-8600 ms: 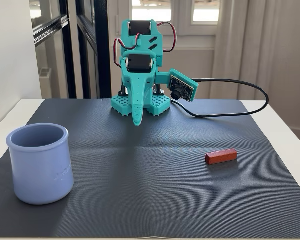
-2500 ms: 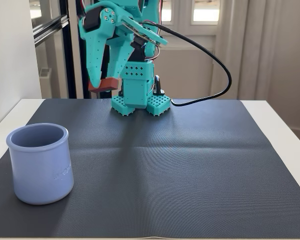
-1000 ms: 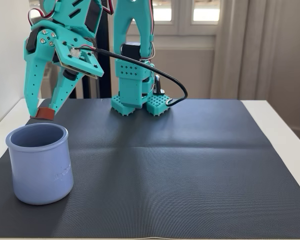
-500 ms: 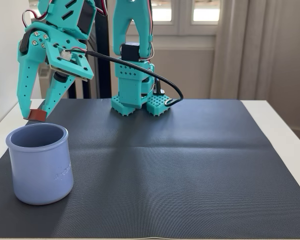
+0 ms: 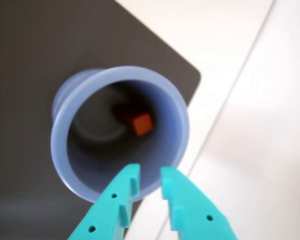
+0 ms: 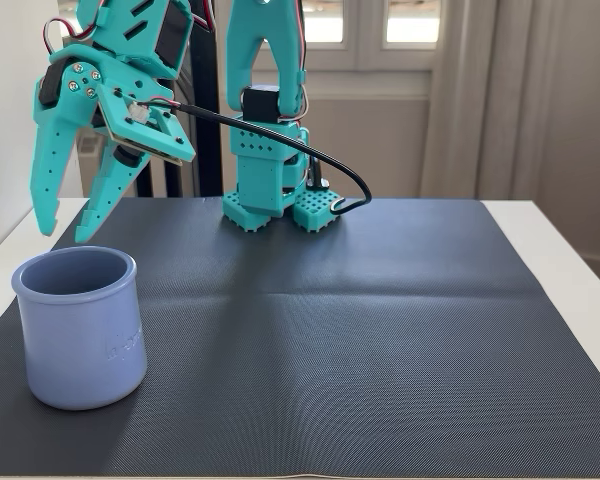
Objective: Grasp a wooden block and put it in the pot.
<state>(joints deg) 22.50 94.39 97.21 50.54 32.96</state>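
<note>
In the wrist view, two turquoise plastic fingers point(image 5: 150, 180) enter from the bottom edge, parted by a narrow gap and holding nothing. Just beyond their tips stands the periwinkle-blue cylindrical pot with a thick rounded rim point(image 5: 177, 107), seen from above with its mouth wide open to the camera. Inside it, on the shadowed bottom, lies the small reddish-brown wooden block point(image 5: 142, 123), past the fingertips and apart from them. The pot sits on a dark grey ribbed rubber mat point(image 5: 25, 60), whose corner ends to the right of the fingers, where the pale white worktop point(image 5: 260, 125) shows. In the fixed view, the turquoise arm leans to the left side of the picture, and its fingers point(image 6: 68, 226) point downward, apart and empty, hanging just above the pot's rim without touching it. The pot point(image 6: 80, 330) stands upright directly below the fingertips on the mat point(image 6: 360, 350); the block cannot be seen from this side.
</note>
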